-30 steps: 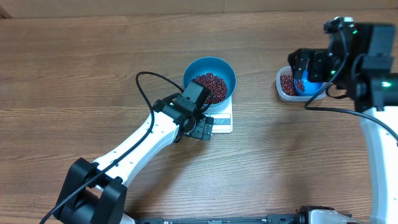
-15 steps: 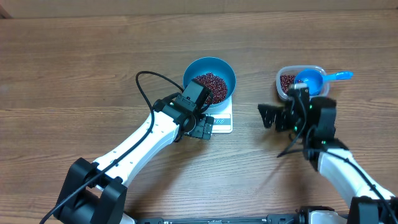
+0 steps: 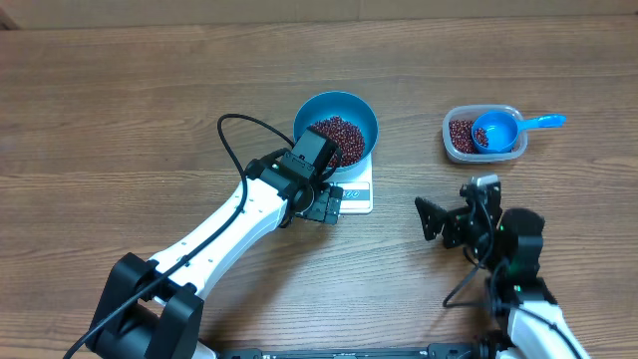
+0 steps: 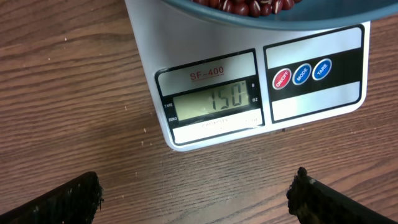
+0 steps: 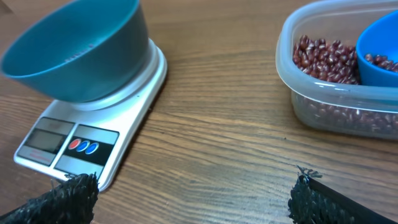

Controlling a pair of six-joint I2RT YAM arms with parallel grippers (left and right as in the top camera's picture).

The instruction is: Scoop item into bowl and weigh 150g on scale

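Observation:
The blue bowl [image 3: 334, 104] stands on the white scale [image 3: 361, 191] with a heap of red-brown beans [image 3: 337, 133] in it. In the left wrist view the scale [image 4: 311, 102] shows 150 on its display, and the bowl's edge [image 4: 249, 17] sits above it. My left gripper [image 3: 329, 207] hangs open at the scale's front edge, holding nothing. The right gripper [image 3: 427, 219] is open and empty, low over the table right of the scale. In the right wrist view the bowl [image 5: 81, 50] and scale [image 5: 127, 93] lie ahead to the left.
A clear plastic tub [image 3: 448, 140] at the back right holds more beans [image 3: 460, 132] and a small blue scoop [image 3: 498, 130], its handle pointing right. The right wrist view shows the tub [image 5: 336, 115] and scoop [image 5: 379, 56] ahead to the right. Bare wood lies between scale and tub.
The right arm has left the scoop lying in the tub and drawn back toward the front of the table, its gripper now facing left. The left arm has not moved.

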